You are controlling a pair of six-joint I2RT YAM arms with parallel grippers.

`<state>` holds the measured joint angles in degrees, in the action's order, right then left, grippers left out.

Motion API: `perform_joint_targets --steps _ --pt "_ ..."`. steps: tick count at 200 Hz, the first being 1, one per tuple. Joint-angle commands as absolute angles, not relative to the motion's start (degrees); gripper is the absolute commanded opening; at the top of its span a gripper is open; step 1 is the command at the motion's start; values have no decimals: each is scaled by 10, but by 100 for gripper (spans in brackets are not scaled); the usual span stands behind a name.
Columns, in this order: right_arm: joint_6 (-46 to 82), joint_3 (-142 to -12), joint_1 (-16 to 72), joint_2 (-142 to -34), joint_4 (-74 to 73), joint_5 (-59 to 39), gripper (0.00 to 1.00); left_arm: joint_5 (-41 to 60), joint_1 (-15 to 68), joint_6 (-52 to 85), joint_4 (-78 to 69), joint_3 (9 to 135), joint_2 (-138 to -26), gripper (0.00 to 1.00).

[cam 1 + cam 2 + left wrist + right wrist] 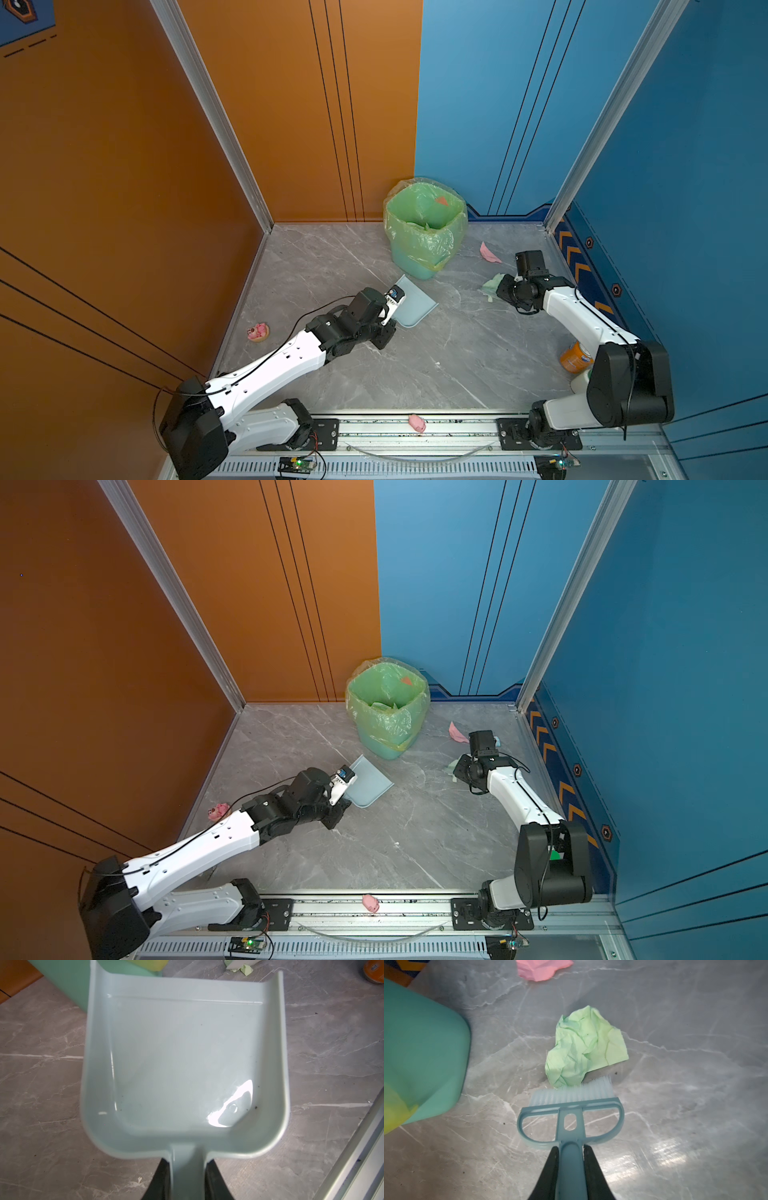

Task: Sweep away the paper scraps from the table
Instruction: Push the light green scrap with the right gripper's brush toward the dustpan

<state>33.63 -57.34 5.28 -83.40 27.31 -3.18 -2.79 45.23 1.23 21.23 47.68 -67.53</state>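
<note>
– Grey stone with white lines, that was your table (457, 365). Want the rest?
– Yes. Biggest first.
– A green bin (415, 266) with a yellow-green bag (419, 241) in it stood at the back of the table.
– What was being held?
– Your left pincer (187, 1167) was clamped on the handle of a pale blue dustpan (187, 1064). The dustpan was low over the table, just beside the bin. I could not tell if it touched. Your right pincer (571, 1153) was clamped on the handle of a small blue brush (571, 1109).
– And the smaller things?
– An orange can (575, 357) stood close to your right arm (582, 316). A pale green scrap (583, 1051) lay on the table to the right of the bin, and the white bristles (571, 1095) of your brush touched its edge. A pink scrap (542, 968) lay on the table farther back, apart from the green one. A little pink toy (258, 331) lay by the left edge, and a tiny pink pig (417, 423) lay on the metal rail (457, 428) at the front.
</note>
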Motion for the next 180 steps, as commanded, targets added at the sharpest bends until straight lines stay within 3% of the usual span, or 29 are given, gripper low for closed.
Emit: perform_joint_targets --steps 1,92,180 --pt "318 -596 64 -837 277 -43 0 -33 461 29 178 463 -684 0" --pt "263 -602 86 -763 309 -54 0 -64 472 40 146 457 -743 0" --pt "249 -617 70 -723 290 1 0 -77 490 47 120 461 -817 0"
